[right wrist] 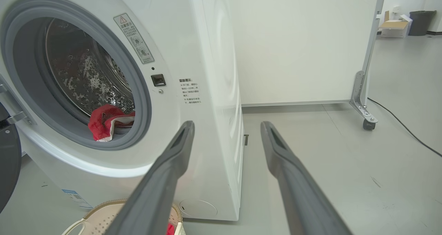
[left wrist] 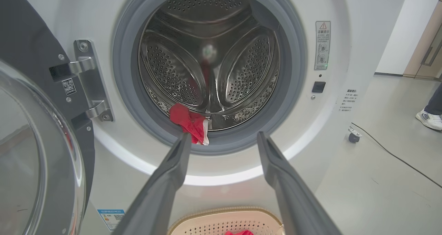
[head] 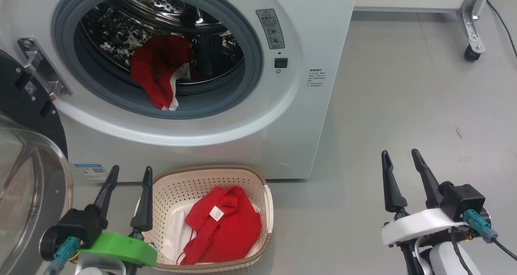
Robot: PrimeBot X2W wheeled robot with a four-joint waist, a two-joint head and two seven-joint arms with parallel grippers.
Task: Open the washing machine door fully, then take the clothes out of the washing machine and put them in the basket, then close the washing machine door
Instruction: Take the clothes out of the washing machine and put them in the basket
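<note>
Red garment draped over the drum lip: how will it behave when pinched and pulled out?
Likely floppy: the red garment lies crumpled, drooping over the grey gasket, so it should sag from one pinch. Probably light: thin fabric. May drag on the gasket.

Shiny perforated metal drum point(left wrist: 210, 55), grey rubber gasket point(head: 242, 93), red cloth clothes point(head: 226, 226), perforated plastic basket point(head: 190, 186)

Bright, even, diffuse light. Soft shadow on the floor point(head: 404, 105) at the base of the washing machine point(head: 315, 105). Glare on the steel drum point(left wrist: 210, 55) and the washing machine door point(head: 28, 194) glass. Wrist views bow at the edges. Focus is sharp.
</note>
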